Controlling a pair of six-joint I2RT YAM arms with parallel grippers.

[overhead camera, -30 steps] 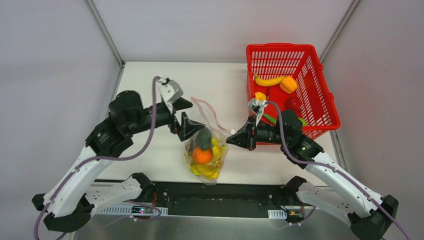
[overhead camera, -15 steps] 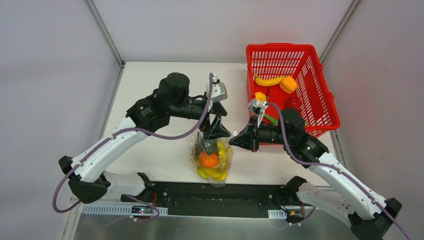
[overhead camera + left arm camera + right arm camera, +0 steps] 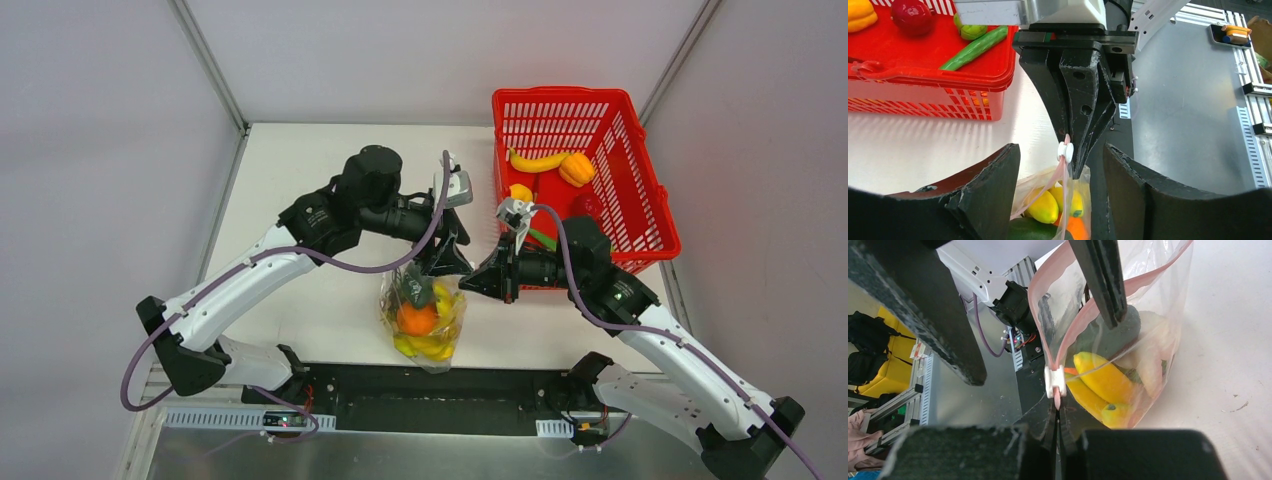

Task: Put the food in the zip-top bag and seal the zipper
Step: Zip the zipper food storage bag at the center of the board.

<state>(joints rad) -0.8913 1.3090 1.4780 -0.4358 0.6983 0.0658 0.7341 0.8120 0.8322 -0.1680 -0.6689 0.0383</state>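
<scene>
The zip-top bag (image 3: 421, 318) hangs from my right gripper (image 3: 480, 283), holding yellow bananas (image 3: 1105, 380), an orange (image 3: 415, 319) and a dark green piece (image 3: 412, 290). My right gripper (image 3: 1057, 412) is shut on the end of the pink zipper (image 3: 1075, 325), just behind the white slider (image 3: 1054, 381). The two zipper strips part beyond the slider, so the mouth is open. My left gripper (image 3: 446, 262) is open, its fingers (image 3: 990, 195) standing either side of the slider (image 3: 1065, 150) and bag top without touching.
A red lattice basket (image 3: 645, 205) stands at the back right, close behind my right arm. It holds a banana (image 3: 538, 161), an orange pepper (image 3: 577, 168), a red fruit (image 3: 911, 15) and a green cucumber (image 3: 975, 47). The table's near edge is just below the bag.
My left arm has swung right across the table, and its open gripper now straddles the bag top by my right gripper. The bag shifted slightly right. My right gripper kept its hold.
</scene>
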